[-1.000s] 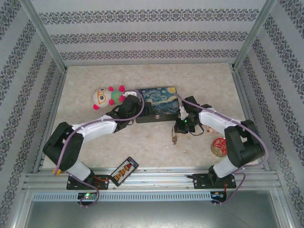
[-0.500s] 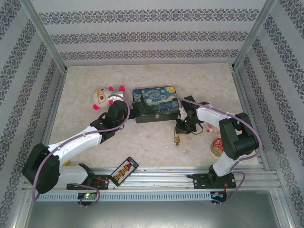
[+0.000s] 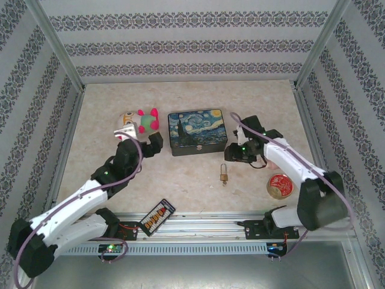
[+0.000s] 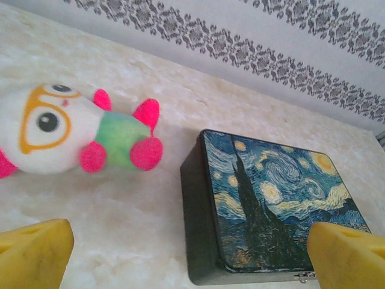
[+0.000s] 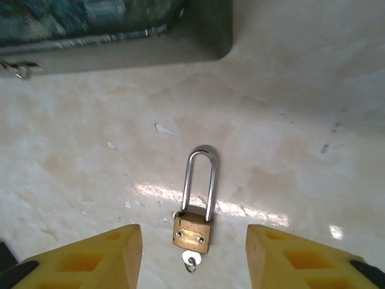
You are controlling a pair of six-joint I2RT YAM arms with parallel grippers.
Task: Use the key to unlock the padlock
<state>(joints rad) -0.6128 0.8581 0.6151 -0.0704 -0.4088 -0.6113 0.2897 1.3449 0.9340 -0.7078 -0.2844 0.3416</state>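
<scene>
Plainly 1 padlock point(image 5: 193, 231), 1 key point(image 5: 191, 261) — left gripper point(image 4: 189, 256) and right gripper point(image 5: 192, 248) both spread, empty.

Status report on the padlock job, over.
Left end effector open. Right end effector open, aimed at padlock, key in its keyhole, both on table. Painted tin apart, nothing blocking.

We see the left arm point(image 3: 78, 203) and right arm point(image 3: 287, 156) built alike: smooth white shells between bulky black joints, each trailing a thin lilac cable point(image 3: 139, 159) along its length. Small green lights point(image 3: 242, 144) glow near both wrists. Up close, the fingers point(image 5: 90, 259) are blocky and bright yellow, with moulded hollows.
</scene>
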